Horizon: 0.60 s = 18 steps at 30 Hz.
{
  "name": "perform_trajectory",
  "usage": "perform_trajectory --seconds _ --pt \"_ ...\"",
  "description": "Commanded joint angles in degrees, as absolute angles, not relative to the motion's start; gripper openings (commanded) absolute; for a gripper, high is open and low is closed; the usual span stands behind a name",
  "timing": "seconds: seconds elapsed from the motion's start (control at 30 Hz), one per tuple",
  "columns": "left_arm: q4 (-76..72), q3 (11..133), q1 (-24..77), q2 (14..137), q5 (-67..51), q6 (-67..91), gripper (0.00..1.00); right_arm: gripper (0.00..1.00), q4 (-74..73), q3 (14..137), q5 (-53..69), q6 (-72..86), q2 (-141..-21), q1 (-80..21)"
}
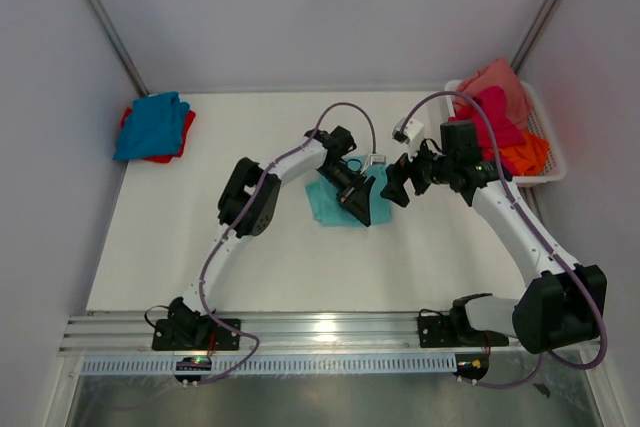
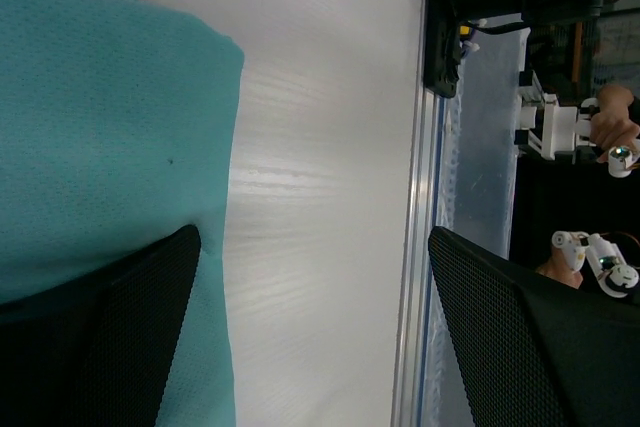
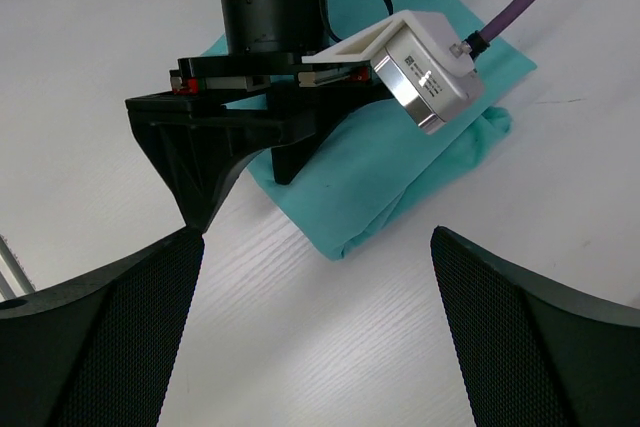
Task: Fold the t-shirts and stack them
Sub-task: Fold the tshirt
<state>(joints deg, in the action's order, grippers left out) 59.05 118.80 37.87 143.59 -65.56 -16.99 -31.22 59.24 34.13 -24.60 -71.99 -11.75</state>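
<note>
The white mesh basket (image 1: 553, 162) at the white table's (image 1: 250, 267) far right corner holds a salmon pink t-shirt (image 1: 495, 77), a magenta t-shirt (image 1: 497, 117) and an orange t-shirt (image 1: 525, 155). The folded mint-teal t-shirt (image 1: 328, 202) lies mid-table under the left gripper (image 2: 315, 327), with the right gripper (image 3: 315, 327) just beside it. Both are spread wide and empty. Far left, a blue t-shirt (image 1: 152, 125) tops a red t-shirt (image 1: 183, 137).

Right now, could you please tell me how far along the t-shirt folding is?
Done: blue tee stacked on red tee, far-left corner. In hand: mint-teal tee lies folded mid-table, left tool and right tool open by it, not gripping. Left: pink tee, magenta tee and orange tee wait in the basket.
</note>
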Motion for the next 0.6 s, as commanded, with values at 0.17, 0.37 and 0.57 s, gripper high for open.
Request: perform_trajectory --seconds 0.17,0.37,0.57 --pt "62.4 121.11 38.67 135.56 -55.56 -19.25 0.99 0.99 -29.0 58.54 34.63 -24.43 -70.31 -11.6" --pt "54.17 118.31 38.41 121.75 -40.1 -11.44 0.99 0.99 -29.01 58.01 34.63 -24.52 -70.31 -11.6" --pt "40.79 104.26 34.73 107.59 -21.63 5.86 0.99 0.99 -26.81 56.69 33.05 -23.21 -70.05 -11.69"
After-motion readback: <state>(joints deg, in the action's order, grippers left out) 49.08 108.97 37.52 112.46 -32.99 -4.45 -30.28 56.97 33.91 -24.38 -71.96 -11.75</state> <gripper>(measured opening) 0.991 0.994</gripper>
